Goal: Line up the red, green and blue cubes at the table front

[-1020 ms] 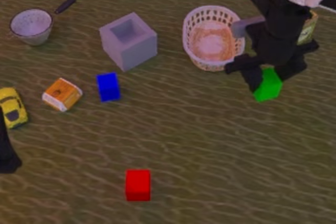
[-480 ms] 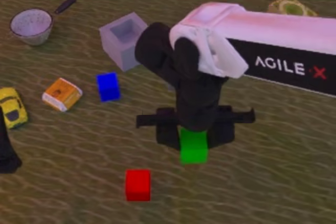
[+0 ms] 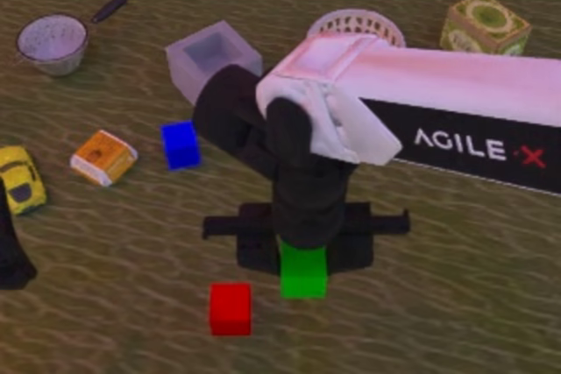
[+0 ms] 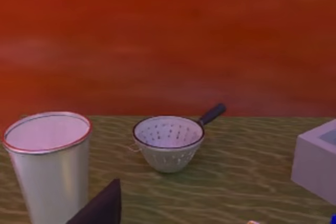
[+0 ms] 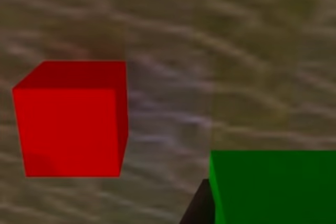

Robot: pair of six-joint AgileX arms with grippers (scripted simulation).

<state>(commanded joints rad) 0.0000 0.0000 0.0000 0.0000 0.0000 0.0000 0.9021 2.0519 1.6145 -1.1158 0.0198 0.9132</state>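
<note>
right tool [image 3: 303,247] gripping green cube [image 3: 303,271], hovering just right of red cube [image 3: 230,308] | blue cube [image 3: 181,144] sitting well behind | advice: lowering level with red, leaving a small gap; left arm parked at the surface's left edge

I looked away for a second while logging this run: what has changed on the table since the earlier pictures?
The right gripper, shut on the green cube, carried it from beside the basket at the right toward the table's front, now close to the red cube. The red cube, blue cube and grey block stayed put; the left arm stayed parked at the left edge.
</note>
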